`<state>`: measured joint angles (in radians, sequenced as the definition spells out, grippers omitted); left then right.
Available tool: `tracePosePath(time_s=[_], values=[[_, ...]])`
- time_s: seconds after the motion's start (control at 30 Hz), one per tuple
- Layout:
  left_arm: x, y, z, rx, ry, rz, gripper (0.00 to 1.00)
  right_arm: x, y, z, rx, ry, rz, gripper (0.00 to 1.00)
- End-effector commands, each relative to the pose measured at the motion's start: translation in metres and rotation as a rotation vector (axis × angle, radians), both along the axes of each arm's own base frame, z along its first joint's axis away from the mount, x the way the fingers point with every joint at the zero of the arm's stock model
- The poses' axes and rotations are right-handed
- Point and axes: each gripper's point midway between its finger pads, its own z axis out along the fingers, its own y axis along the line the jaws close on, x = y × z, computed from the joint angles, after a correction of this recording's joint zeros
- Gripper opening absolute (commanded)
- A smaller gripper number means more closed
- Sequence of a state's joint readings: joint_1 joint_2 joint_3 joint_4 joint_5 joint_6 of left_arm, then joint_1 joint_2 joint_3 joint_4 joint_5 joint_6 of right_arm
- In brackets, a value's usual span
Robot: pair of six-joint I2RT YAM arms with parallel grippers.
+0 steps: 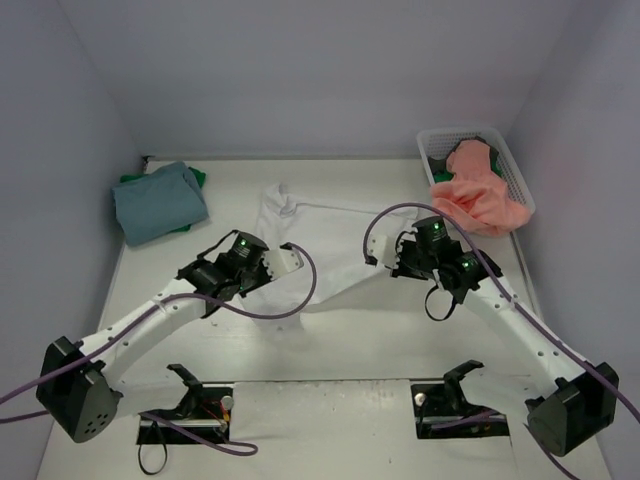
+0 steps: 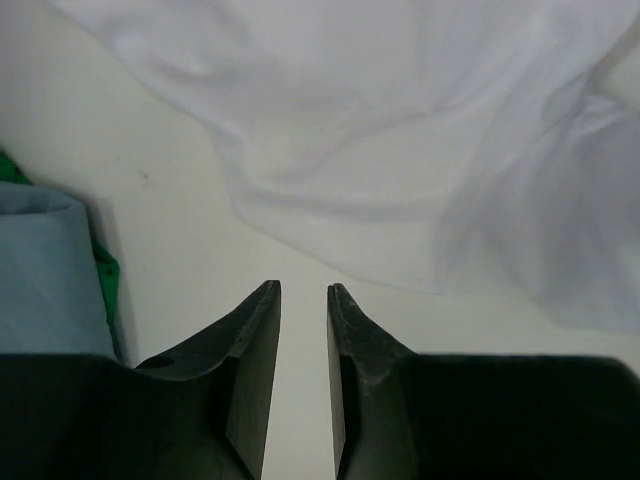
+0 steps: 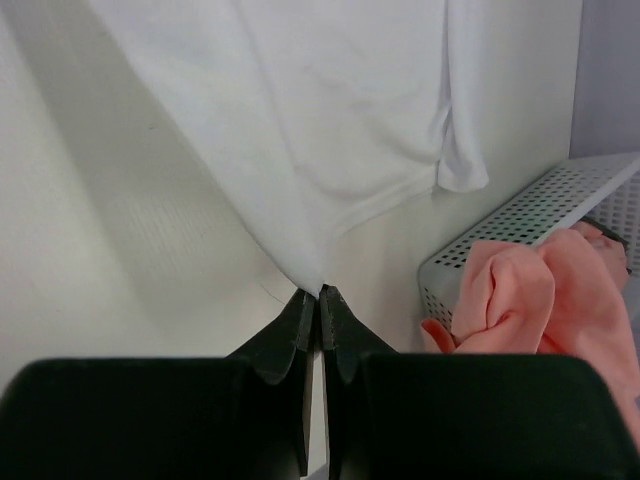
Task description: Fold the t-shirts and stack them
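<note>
Across the middle of the overhead view, the white cotton t-shirt (image 1: 335, 240) lies spread and rumpled on the pale desk (image 1: 340, 345), not yet folded. We see the right jaws pressed together on a thin pinch of its edge, right at their tips. The left jaws stand slightly parted and empty, just short of the shirt's near edge.

We judge that shallow pinch to be the main risk: a pull could let the cloth slip free, or drag the whole shirt sideways, since its other side is unheld. A fold led from one side may also land skewed.

At the upper right, the salmon pink cloth t-shirt (image 1: 480, 195) spills over the white plastic mesh basket (image 1: 462, 131) near the right arm (image 1: 510, 320), and a sweep could snag it. The folded light blue t-shirt (image 1: 158, 203) at the upper left, lying on a bright green t-shirt (image 1: 198, 180), sits well apart.
</note>
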<state>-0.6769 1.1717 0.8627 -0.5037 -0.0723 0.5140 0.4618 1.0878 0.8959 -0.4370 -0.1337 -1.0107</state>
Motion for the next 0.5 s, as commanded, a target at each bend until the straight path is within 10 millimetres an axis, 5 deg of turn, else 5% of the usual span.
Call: tracePosePath(time_s=[0.0, 0.2, 0.33, 0.47], values=[[0.014, 0.003, 0.051, -0.065, -0.088, 0.024, 0.21, 0.000, 0.006, 0.015, 0.057, -0.010, -0.009, 0.00], [-0.013, -0.004, 0.049, -0.136, 0.037, -0.012, 0.21, -0.008, 0.006, 0.004, 0.046, 0.010, 0.004, 0.00], [-0.046, -0.018, 0.028, -0.207, 0.151, -0.095, 0.55, -0.015, 0.010, -0.009, 0.035, 0.047, 0.023, 0.00], [-0.071, -0.023, 0.003, -0.186, 0.251, -0.160, 0.64, -0.017, 0.013, -0.021, 0.021, 0.085, 0.037, 0.00]])
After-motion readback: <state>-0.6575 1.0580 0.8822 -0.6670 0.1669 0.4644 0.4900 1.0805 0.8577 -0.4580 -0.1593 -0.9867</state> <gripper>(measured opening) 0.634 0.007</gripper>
